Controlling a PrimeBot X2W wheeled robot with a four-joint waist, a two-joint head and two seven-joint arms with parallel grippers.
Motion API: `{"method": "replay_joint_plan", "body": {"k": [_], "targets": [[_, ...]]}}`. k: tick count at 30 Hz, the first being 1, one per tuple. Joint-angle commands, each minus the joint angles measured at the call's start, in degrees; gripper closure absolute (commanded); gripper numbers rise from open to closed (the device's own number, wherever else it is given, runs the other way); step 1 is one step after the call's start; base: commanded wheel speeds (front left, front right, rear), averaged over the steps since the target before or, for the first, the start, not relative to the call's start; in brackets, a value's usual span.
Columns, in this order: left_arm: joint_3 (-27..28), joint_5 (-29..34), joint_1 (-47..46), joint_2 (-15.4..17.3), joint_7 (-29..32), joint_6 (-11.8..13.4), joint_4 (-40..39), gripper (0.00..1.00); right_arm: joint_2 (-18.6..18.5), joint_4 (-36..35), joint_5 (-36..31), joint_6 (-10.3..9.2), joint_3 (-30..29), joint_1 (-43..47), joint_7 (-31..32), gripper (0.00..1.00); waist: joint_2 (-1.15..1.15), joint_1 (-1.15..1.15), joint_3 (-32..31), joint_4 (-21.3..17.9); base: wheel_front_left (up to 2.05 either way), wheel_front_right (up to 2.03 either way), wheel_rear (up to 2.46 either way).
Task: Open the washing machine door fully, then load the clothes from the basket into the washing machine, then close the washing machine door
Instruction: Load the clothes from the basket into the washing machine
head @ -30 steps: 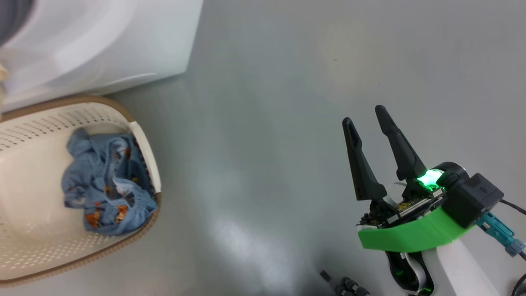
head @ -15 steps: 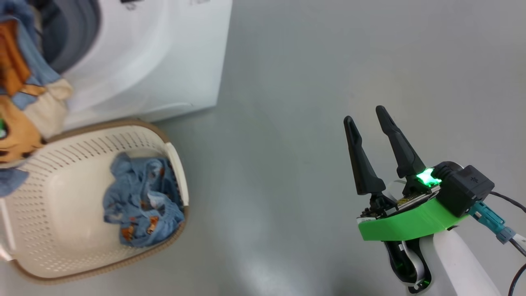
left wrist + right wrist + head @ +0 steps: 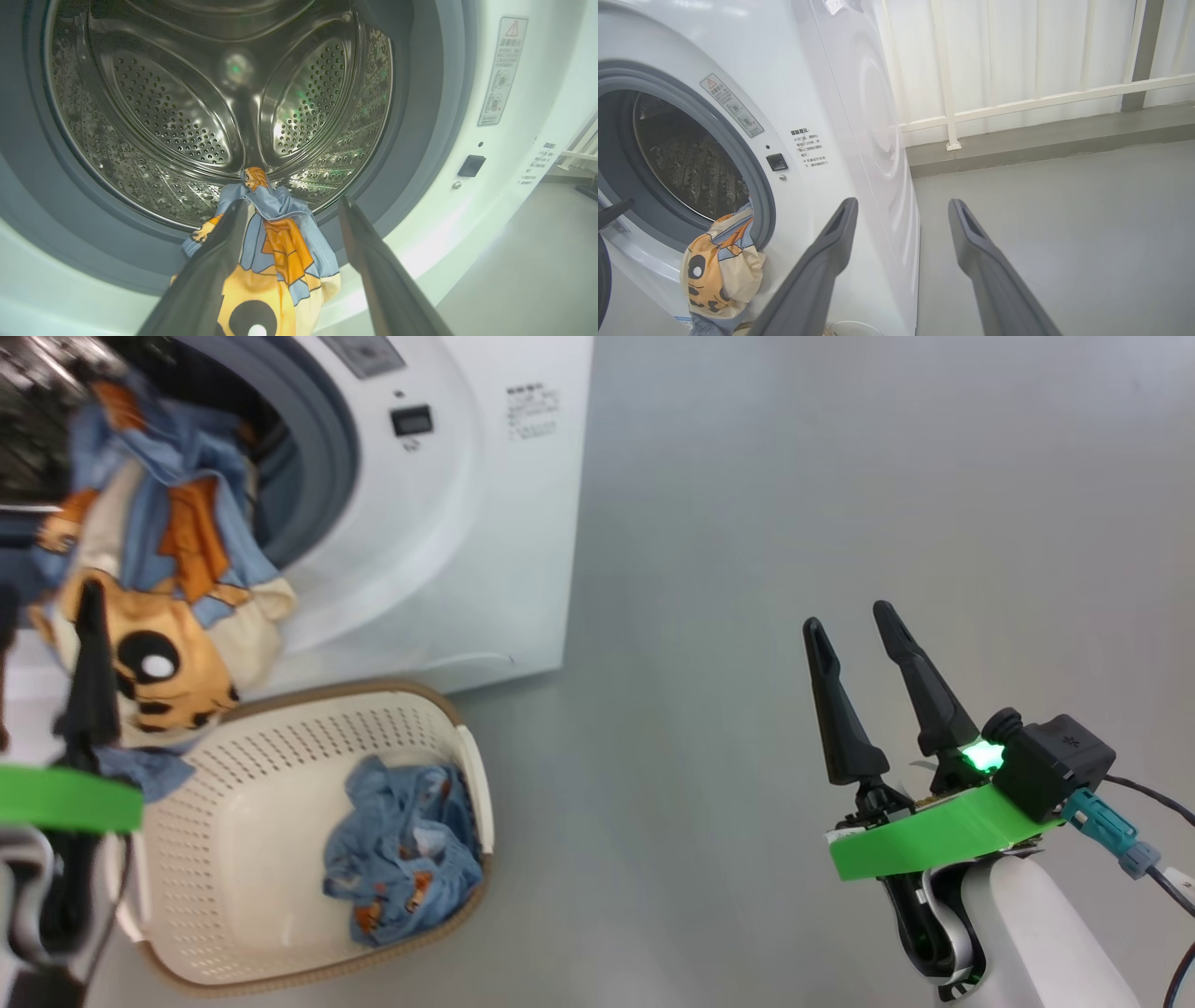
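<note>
One garment [image 3: 280, 238] hangs half in, half out of the washing machine [image 3: 448, 523]. Its tip lies on the perforated steel drum [image 3: 177, 116], and the rest drapes over the grey rubber seal [image 3: 420, 140] and down the white front. It is thin, limp cloth, light blue with a big orange and cream print. The left gripper [image 3: 293, 203] faces the mouth, its fingers [image 3: 205, 275] spread wide either side of the cloth, not clamped on it. Loading is the step in hand, likely about halfway: the hanging piece needs pushing deeper, or it may slide out. A crumpled blue bundle [image 3: 406, 854] lies in the cream perforated basket [image 3: 233, 775], on the floor just before the machine. The right gripper [image 3: 846, 618] hovers over bare grey floor [image 3: 747, 476], well apart, fingers spread and empty.
</note>
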Motion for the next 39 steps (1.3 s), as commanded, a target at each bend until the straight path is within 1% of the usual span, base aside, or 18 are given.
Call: {"method": "replay_joint_plan", "body": {"k": [1, 12, 20, 27, 39], "targets": [[2.63, 0.66, 0.59, 2.23, -0.35, -0.13, -1.71, 0.0, -0.27, -1.06, -0.72, 0.32, 1.01, 0.93, -0.46, 0.0, 0.0, 0.0, -3.29, 2.37, 0.0, 0.0, 0.0], [10.56, 5.56, 14.72, -4.07, -0.36, -0.13, -9.05, 0.0, -0.27, 0.97, -2.25, 0.32, -0.75, 2.59, -0.46, 0.0, 0.0, 0.0, -8.83, 4.06, 0.0, 0.0, 0.0], [14.04, 8.22, 21.86, -7.16, -0.36, -0.13, -14.08, 0.0, -0.27, 1.75, -3.46, 0.32, -1.42, 3.34, -0.46, 0.0, 0.0, 0.0, -10.54, 4.53, 0.0, 0.0, 0.0], [14.49, 9.18, 23.7, -9.16, -0.36, -0.13, -14.99, 0.0, -0.27, 2.88, -4.44, 0.32, -1.6, 3.59, -0.46, 0.0, 0.0, 0.0, -11.56, 4.82, 0.0, 0.0, 0.0], [14.21, 9.97, 23.67, -9.78, -0.36, -0.13, -14.87, 0.0, -0.27, 3.7, -4.78, 0.32, -1.32, 3.34, -0.46, 0.0, 0.0, 0.0, -12.03, 4.98, 0.0, 0.0, 0.0]]}}
